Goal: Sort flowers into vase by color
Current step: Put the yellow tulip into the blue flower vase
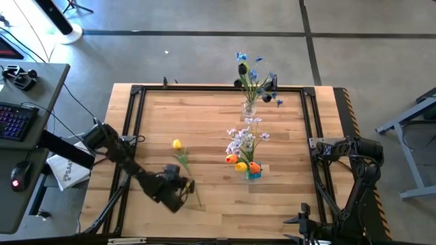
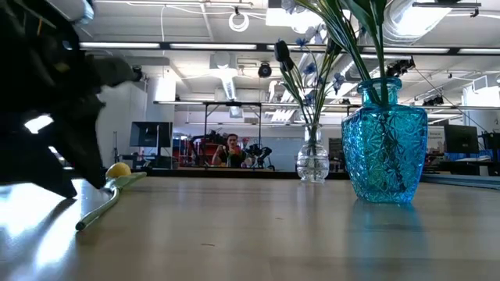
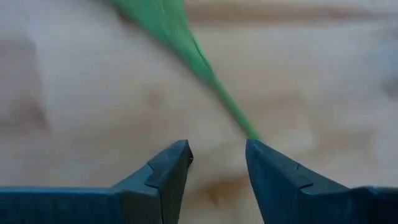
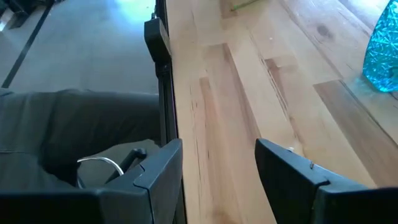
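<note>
A yellow flower lies flat on the wooden table, and its green stem runs toward the near edge. My left gripper is open and low over the stem's lower part. In the left wrist view the stem runs up to the tip of one finger. A blue glass vase holds orange-red and lilac-white flowers. A clear vase holds blue and near-black flowers. My right gripper waits open at the table's near edge, right of the middle. My left gripper comes at the yellow flower's stem from above, and its open fingers point down at the table. The stem's lower part ends at the tip of one finger. I cannot tell whether the finger touches it.
A black metal frame runs around the tabletop. The two vases stand along the table's middle line, the clear one near the far edge and the blue one nearer. A desk with a keyboard stands beyond the left edge.
</note>
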Robot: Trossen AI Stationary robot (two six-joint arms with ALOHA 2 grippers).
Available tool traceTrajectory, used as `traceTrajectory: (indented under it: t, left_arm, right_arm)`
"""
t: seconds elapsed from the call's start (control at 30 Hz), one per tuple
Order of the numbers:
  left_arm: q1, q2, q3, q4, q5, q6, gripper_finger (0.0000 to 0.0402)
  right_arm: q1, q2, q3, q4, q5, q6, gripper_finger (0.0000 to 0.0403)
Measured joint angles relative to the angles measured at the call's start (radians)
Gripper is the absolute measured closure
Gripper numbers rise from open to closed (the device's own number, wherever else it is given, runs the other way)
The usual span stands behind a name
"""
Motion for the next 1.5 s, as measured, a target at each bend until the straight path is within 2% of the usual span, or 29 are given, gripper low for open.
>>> traceTrajectory:
  t: [0.17,0.47,0.63,0.77,0.93,1.03,1.17,1.37,1.5]
  left_arm:
    - [0.136,-0.009,0.001,-0.08,0.072,0.136,0.0245]
    - [0.34,-0.008,-0.001,-0.088,0.063,0.391,0.0245]
    - [0.392,-0.018,-0.002,-0.095,0.1,0.518,0.0245]
    - [0.378,-0.033,-0.001,-0.169,0.174,0.587,0.0245]
    - [0.31,-0.116,0.005,-0.362,0.248,0.541,0.0245]
    - [0.281,-0.19,0.024,-0.392,0.238,0.493,0.0245]
    - [0.251,-0.241,0.007,-0.417,0.305,0.423,0.0245]
    - [0.207,-0.239,-0.019,-0.451,0.37,0.334,0.0245]
    - [0.189,-0.238,-0.069,-0.451,0.469,0.288,0.0248]
  right_arm:
    - [0.0,0.0,0.0,-0.008,0.002,-0.001,0.0204]
    - [-0.002,0.0,-0.001,-0.015,0.005,-0.001,0.0204]
    - [-0.002,0.0,-0.001,-0.015,0.005,0.011,0.0204]
    - [-0.002,0.0,-0.001,-0.012,0.001,0.038,0.0204]
    - [-0.002,0.0,-0.001,-0.021,0.014,0.044,0.0204]
    - [-0.002,0.0,-0.001,-0.024,0.016,0.045,0.0204]
    - [-0.002,0.0,-0.001,-0.025,0.024,0.044,0.0204]
    - [-0.002,0.0,-0.001,-0.025,0.03,0.044,0.0204]
    - [-0.002,0.0,-0.001,-0.026,0.03,0.044,0.0204]
